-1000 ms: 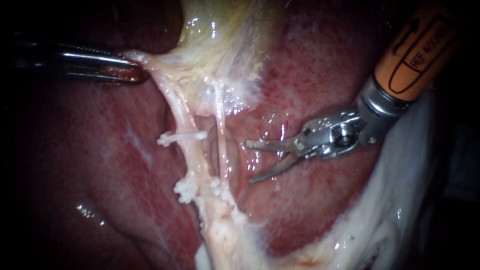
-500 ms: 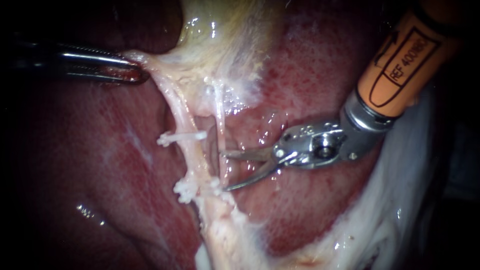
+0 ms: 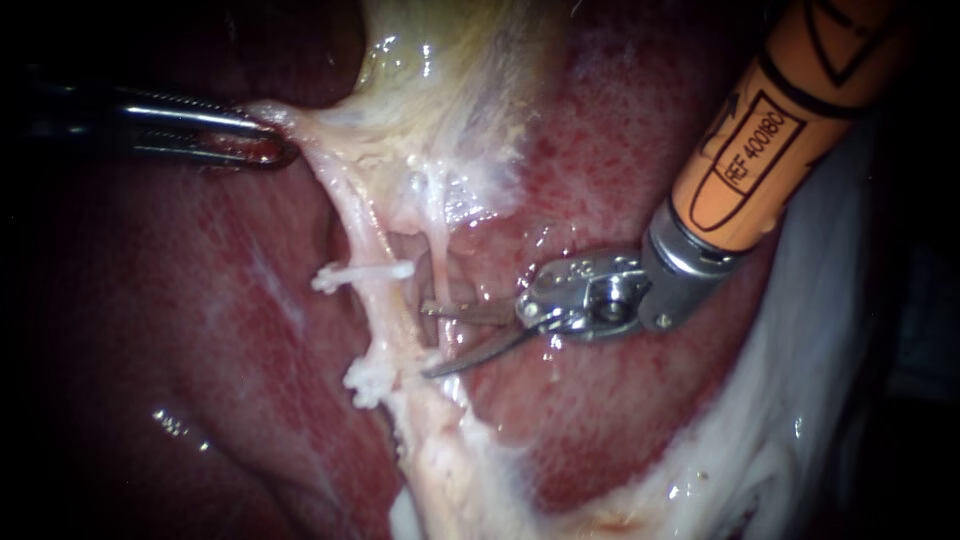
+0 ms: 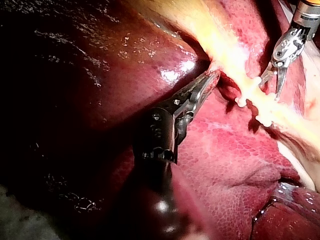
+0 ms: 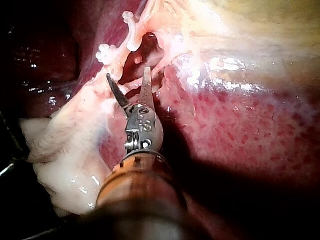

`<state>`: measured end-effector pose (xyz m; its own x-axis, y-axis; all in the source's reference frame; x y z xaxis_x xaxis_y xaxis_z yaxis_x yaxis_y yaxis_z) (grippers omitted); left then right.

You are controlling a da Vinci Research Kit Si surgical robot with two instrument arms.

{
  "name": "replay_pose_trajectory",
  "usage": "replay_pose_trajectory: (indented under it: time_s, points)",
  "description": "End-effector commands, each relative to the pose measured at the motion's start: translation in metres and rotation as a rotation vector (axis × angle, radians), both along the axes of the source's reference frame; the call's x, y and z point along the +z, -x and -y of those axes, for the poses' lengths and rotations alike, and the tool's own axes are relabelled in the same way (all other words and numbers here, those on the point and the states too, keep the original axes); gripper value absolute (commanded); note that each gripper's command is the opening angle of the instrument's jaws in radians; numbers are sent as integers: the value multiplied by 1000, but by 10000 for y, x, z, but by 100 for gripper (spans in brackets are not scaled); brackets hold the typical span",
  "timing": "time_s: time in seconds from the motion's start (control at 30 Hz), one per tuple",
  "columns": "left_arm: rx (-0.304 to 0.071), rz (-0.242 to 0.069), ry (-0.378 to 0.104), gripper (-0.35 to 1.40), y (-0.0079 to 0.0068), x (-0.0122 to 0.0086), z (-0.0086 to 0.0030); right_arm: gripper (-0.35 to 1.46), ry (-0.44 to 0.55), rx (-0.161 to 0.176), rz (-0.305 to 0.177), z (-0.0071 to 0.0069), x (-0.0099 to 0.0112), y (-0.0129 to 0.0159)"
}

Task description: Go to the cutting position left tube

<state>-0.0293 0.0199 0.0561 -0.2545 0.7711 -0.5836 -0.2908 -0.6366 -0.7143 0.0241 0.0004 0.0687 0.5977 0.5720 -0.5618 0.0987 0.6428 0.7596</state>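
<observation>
Jaws of left instrument (image 3: 268, 142) are closed on a pale tissue edge (image 3: 290, 120) just below the gallbladder (image 3: 450, 70), pulling it out sideways; so the left tube (image 3: 365, 225) runs taut, slanting down from that grip over the liver (image 3: 640, 430). Two white clips sit on it: upper clip (image 3: 362, 272) and lower clip (image 3: 366, 380), w/ a short bare stretch btwn them. Just right of it runs a thinner right tube (image 3: 440, 240), w/ a dark window (image 3: 420, 265) btwn the two. Right instrument (image 3: 428, 340) comes in from upper right; its jaws are thin blades, gaping, nothing gripped; tips lie at the bare stretch btwn the clips, upper blade reaching across the window, lower blade tip near the lower clip. Right tube seems to lie within the open blades; can't tell for sure in any view.

Handling, my read: left tube is soft, wet, slippery, thin; firm only b/c of the left pull, so prob gives easily under a push. Place to take it: the bare stretch btwn clips, square across, clear of both; blades must get past the right tube w/o catching it, else the wrong strand gets nicked.
</observation>
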Motion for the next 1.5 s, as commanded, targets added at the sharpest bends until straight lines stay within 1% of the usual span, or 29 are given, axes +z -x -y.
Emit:
replay_pose_trajectory:
  time_s: [0.03, 0.2, 0.33, 0.5, 0.73, 0.8, 1.23, 1.37, 1.5]
  points:
    - [0, 0, 0, -35, 0, 0, 0, 130, -5, 0, -10, 0, -1, -2]
    - [0, 0, 0, -35, 0, 0, 0, 131, -46, 4, -49, 0, -3, -10]
    - [0, 0, 0, -35, 0, 0, 0, 130, -78, -9, -78, 2, -6, -19]
    - [-1, -1, 0, -35, 0, 0, 0, 130, -91, -9, -93, 3, -10, -37]
    - [-2, -1, 0, -35, 2, 1, 0, 130, -106, 13, -121, 3, -15, -60]
    - [-2, -2, 1, -35, 3, 1, 0, 130, -117, 26, -135, 3, -15, -66]
    - [-1, -4, 0, -35, 3, 1, 0, 131, -128, 46, -144, -3, -13, -88]
    - [1, -3, -1, -35, 4, 1, 0, 133, -127, 51, -146, -4, -13, -92]
    - [1, -3, 0, -35, 4, 2, 1, 133, -145, 56, -157, -2, -15, -95]
